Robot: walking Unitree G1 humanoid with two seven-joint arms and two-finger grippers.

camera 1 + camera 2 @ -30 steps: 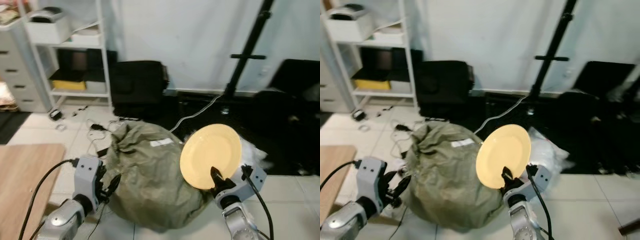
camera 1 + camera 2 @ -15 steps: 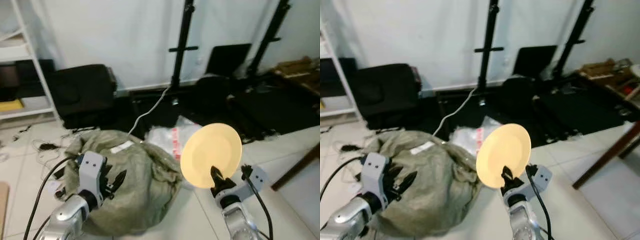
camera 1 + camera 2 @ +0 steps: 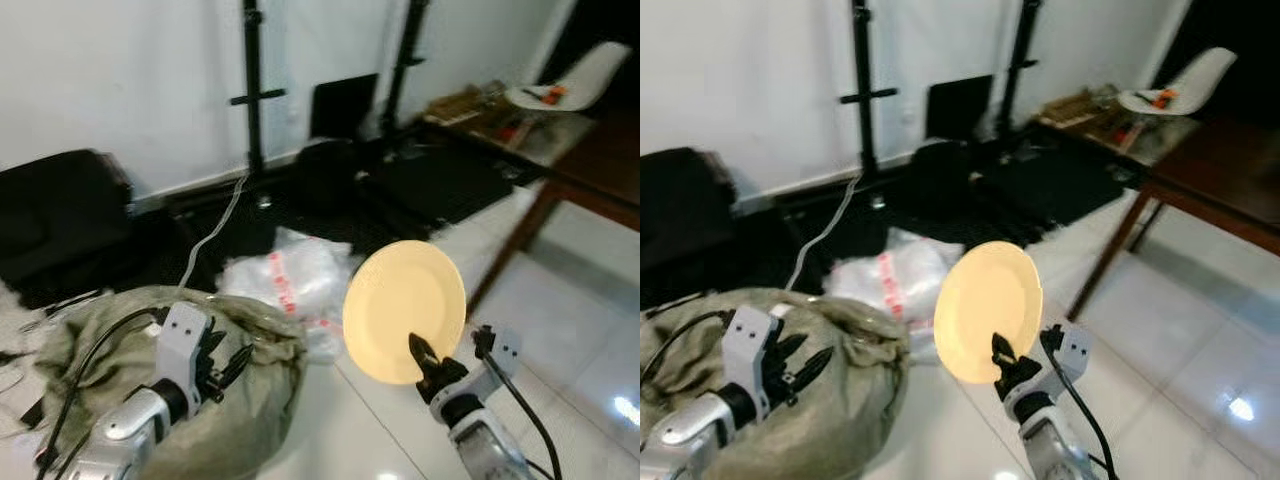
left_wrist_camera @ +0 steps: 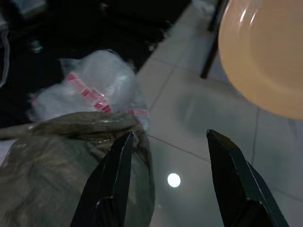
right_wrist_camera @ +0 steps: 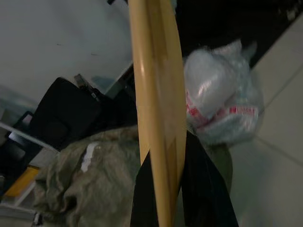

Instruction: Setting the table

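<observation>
Right gripper point(image 3: 424, 362) clamped on the lower rim of 1 yellow plate point(image 3: 404, 311), held upright at 6 o'clock over the tiled floor point(image 3: 560, 330); left gripper point(image 3: 228, 365) empty, fingers spread, at 8 o'clock above the olive sack point(image 3: 110, 350). Plate in transit, not yet set down. Dark wooden table point(image 3: 590, 180) off at 2 o'clock, so carrying and placing left to do.

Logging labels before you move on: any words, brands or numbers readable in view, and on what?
None can be read.
Clear plastic bag: red printed lettering, too blurred to read.
Green sack: no legible print.
Yellow plate in the right gripper: plain, no marking.
</observation>
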